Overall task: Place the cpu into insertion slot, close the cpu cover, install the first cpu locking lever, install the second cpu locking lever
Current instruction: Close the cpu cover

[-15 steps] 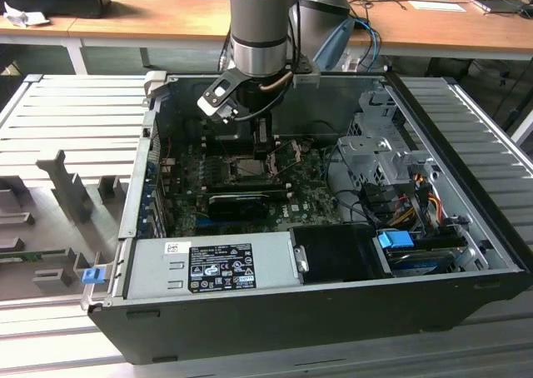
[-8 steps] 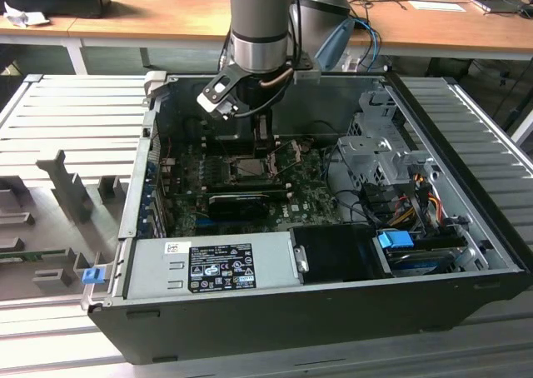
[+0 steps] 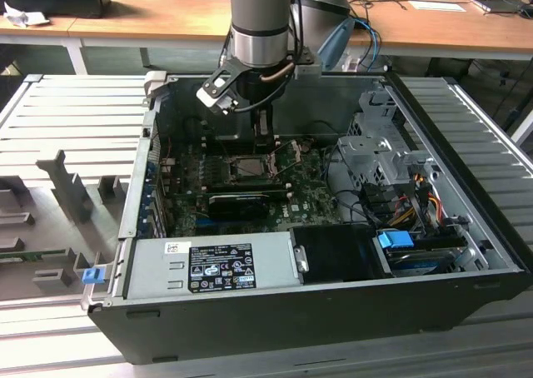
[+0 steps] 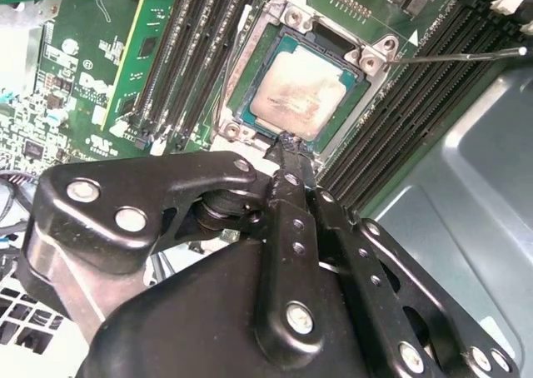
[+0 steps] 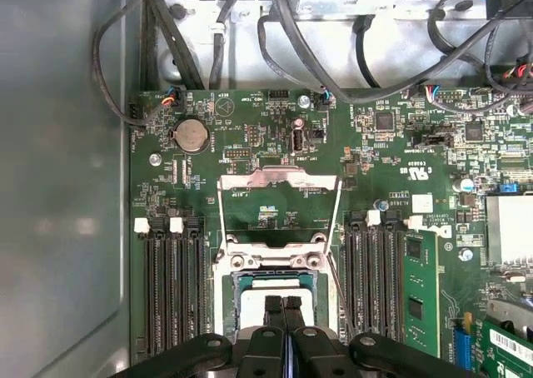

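blocking cpu (image 4: 304, 95) edge: tool (image 4: 287, 143)

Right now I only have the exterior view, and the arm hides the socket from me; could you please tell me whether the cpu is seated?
Observer: Yes. In the second wrist view the cpu lies flat inside the insertion slot, metal face up.
Operator: Thank you. Is the cpu cover down over it?
Observer: No. In the first wrist view the cpu cover is swung open, off the cpu, with bare board showing through its window.
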